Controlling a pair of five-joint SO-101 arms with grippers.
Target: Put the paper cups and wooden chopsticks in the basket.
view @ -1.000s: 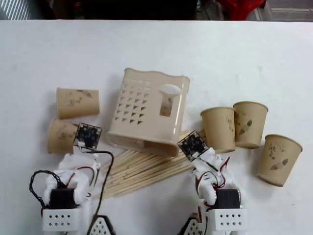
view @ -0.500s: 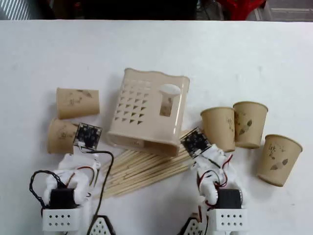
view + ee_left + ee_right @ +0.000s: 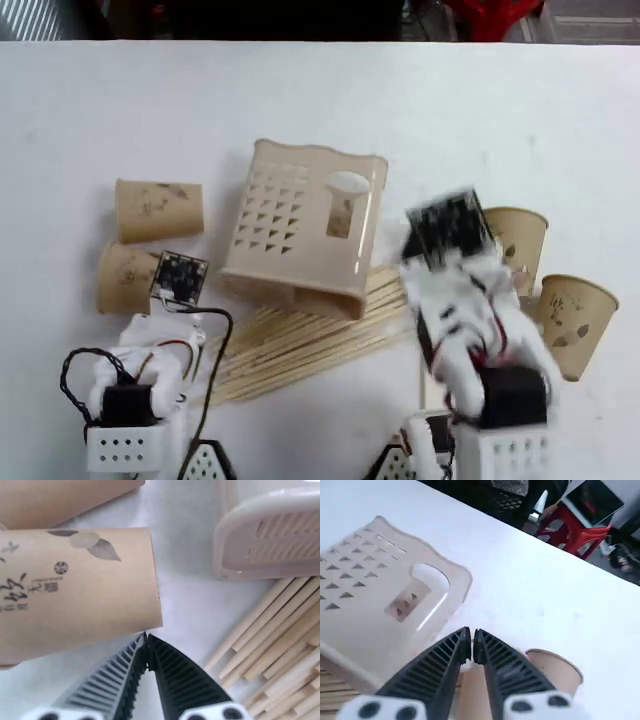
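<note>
Surface: plain white bench (image 3: 480,110), matt, with a few faint marks.

Beige perforated plastic basket (image 3: 300,225) lies on its side mid-bench with the handle cut-out facing up. Pale wooden chopsticks (image 3: 300,345) lie in a loose fan along its near edge, with some ends tucked under it.

Left of the basket, two brown paper cups (image 3: 158,210) lie on their sides, one just behind the other. Right of it, three more cups (image 3: 515,250) lie on their sides, close together.

Left pincer (image 3: 146,641): fingers pressed together, nothing between them. Tips sit low over the bench, just beside the base of the nearer lying cup (image 3: 75,590).

Right pincer (image 3: 471,637): fingers pressed together, empty. It hangs above the strip between the basket and a lying cup.

Room: past the bench's far edge there is dark floor, a red stool (image 3: 570,525) and a black mesh chair (image 3: 512,487).
</note>
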